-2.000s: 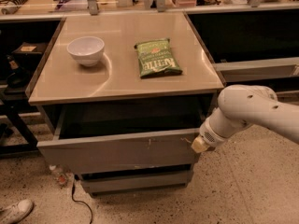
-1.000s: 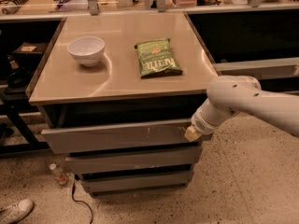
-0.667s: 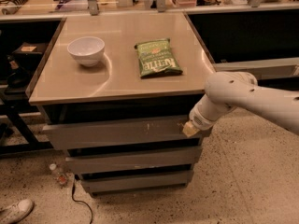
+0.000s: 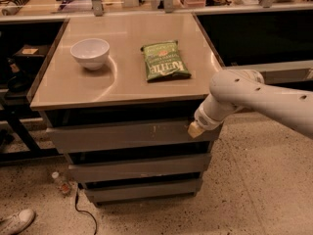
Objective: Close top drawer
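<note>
Under the front right corner of the beige bench (image 4: 127,89), the tan-tipped gripper (image 4: 195,129) is touching the wide grey flat-fronted top drawer (image 4: 122,135); its spread cannot be told.

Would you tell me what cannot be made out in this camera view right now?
All in the camera view:
End effector, at the top drawer's right end: mostly hidden by its own wrist.
Drawer's inside: hidden under the tabletop, in shadow.
Shoe: cut off by the bottom edge.
</note>
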You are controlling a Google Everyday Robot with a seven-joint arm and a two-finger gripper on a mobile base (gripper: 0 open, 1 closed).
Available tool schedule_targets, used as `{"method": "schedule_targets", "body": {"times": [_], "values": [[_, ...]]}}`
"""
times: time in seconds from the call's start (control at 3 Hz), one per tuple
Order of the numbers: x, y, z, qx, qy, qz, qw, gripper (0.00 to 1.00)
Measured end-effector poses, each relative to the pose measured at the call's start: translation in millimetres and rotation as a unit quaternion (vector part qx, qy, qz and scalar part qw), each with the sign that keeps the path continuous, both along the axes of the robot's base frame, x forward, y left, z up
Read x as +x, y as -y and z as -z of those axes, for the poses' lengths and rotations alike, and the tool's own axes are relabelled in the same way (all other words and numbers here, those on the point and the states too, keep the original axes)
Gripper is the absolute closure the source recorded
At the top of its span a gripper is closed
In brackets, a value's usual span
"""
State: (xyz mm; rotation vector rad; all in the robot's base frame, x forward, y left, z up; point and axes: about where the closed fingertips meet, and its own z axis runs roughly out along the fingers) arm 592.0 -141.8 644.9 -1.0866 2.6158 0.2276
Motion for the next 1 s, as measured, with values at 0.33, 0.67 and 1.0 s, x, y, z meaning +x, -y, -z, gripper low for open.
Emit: {"method": "schedule_targets", "body": {"times": [0.33, 0.67, 1.0], "values": [[-41.7, 24.6, -3.8, -0.001, -0.033, 0.008, 0.9994, 1.0], [-137.8, 99.0, -20.0, -0.041, -0.091, 0.071, 0.9925, 1.0], [-166.7, 109.1, -41.3, -0.056, -0.088, 0.078, 0.9915, 0.81]]}}
